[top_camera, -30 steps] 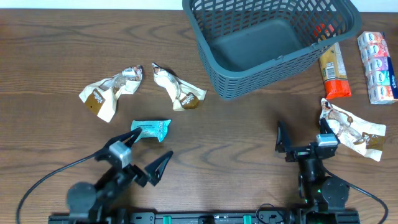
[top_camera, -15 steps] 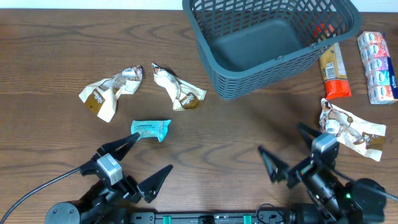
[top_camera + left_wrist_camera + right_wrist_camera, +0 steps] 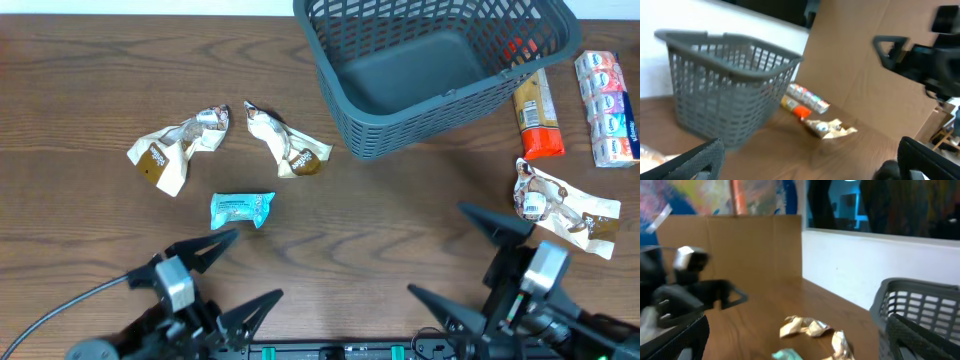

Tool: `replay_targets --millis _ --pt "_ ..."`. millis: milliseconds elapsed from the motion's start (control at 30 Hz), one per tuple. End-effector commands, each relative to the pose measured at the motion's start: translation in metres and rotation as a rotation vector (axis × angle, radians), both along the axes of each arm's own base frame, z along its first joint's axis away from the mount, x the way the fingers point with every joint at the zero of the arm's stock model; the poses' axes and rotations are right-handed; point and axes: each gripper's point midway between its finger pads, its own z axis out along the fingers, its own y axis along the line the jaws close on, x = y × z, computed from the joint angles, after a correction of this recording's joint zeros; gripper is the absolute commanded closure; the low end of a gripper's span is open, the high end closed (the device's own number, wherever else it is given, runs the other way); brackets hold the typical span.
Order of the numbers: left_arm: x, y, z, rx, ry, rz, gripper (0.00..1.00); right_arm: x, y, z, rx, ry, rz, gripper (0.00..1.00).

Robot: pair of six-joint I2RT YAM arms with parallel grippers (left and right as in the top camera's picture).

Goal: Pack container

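The container (image 3: 344, 52), a large dark grey-blue lattice basket, stands empty at the back middle-right; it also shows in the left wrist view (image 3: 725, 85) and the right wrist view (image 3: 920, 310). Two crumpled cream wrappers (image 3: 175, 148) (image 3: 285, 142) and a teal packet (image 3: 241, 209) lie left of it. A third cream wrapper (image 3: 563, 207) lies at the right. My left gripper (image 3: 228, 272) is open and empty at the front left, below the teal packet. My right gripper (image 3: 470, 255) is open and empty at the front right.
An orange and tan packet (image 3: 537, 115) lies right of the basket. A multipack of small packets (image 3: 606, 94) lies at the far right edge. Something orange-red (image 3: 514, 48) shows through the basket's right wall. Cardboard panels stand around the table in the wrist views.
Both arms have drawn back toward the front edge and swung, their jaws still open. No packet has moved.
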Motion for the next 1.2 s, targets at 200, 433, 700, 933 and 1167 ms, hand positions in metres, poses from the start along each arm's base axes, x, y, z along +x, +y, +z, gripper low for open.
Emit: replay_targets --millis 200,433,700,933,1167 --pt "0.009 0.01 0.035 0.136 0.13 0.086 0.01 0.09 -0.023 0.073 -0.031 0.169 -0.036 0.01" --pt "0.024 -0.006 0.085 0.135 0.209 -0.047 0.01 0.105 -0.017 0.111 -0.063 0.178 0.251 0.01" --pt "0.014 -0.035 0.12 0.092 0.133 -0.303 0.01 0.124 -0.019 0.087 0.013 0.358 0.393 0.01" --pt "0.032 -0.033 0.116 0.065 0.21 -0.209 0.01 0.149 -0.036 0.094 0.068 0.439 0.318 0.01" --pt "0.04 -0.063 0.063 0.197 0.408 -0.232 0.01 0.16 -0.066 0.133 0.07 0.396 0.256 0.01"
